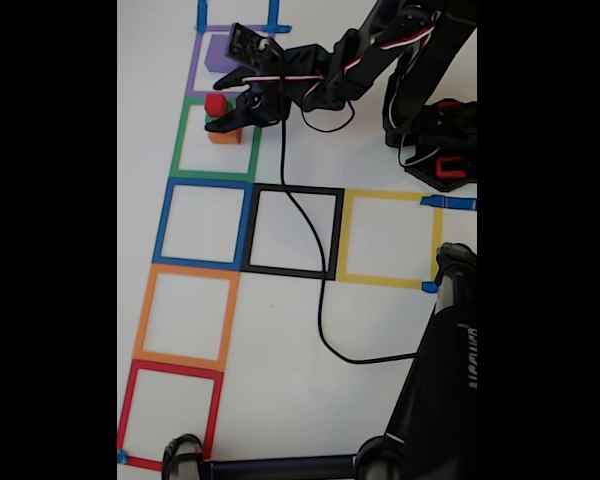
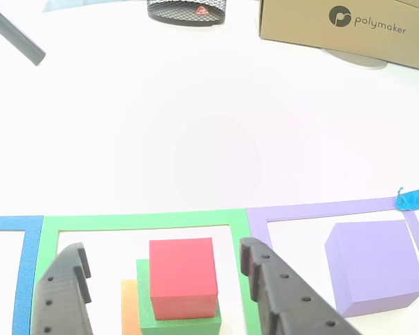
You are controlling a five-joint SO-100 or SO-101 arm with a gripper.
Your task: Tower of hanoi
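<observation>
Alone inside the purple tape square (image 2: 321, 211) is seen the purple cube (image 2: 373, 269), while orange cube (image 2: 130, 307), green cube (image 2: 178, 317) and red cube (image 2: 183, 276) are stacked in the green tape square (image 2: 143, 222), flanked untouched by the wide-open gripper (image 2: 171, 286).

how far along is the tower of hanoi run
Done: red cube on green cube on orange cube, stacked in the green square. In hand: nothing; the end effector straddles the red cube, open. Left: the purple cube sits alone in its purple square.
</observation>
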